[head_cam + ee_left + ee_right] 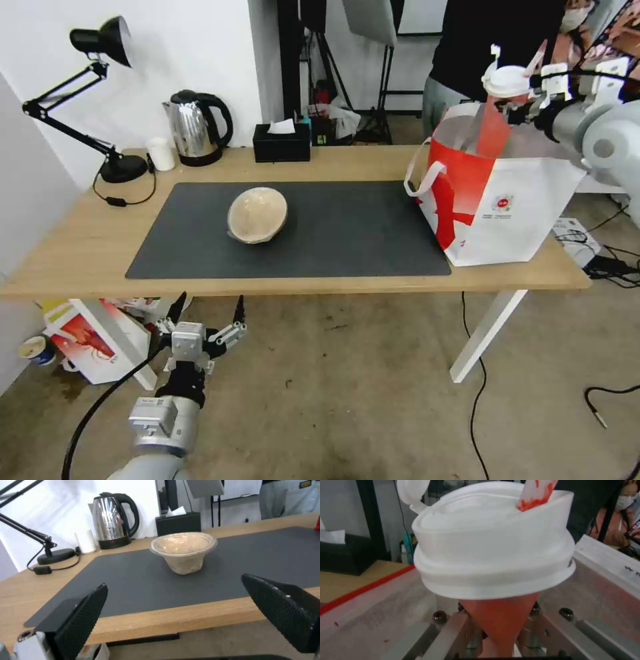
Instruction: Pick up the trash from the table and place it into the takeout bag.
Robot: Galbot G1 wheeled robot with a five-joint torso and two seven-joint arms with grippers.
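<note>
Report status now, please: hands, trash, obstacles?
Right hand shut on red cup over takeout bag. Left hand open, below table. Beige bowl waits.

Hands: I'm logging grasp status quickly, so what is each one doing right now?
Left hand: open, empty, low in front of the table.
Right hand: closed on the red cup, over the takeout bag.
</note>
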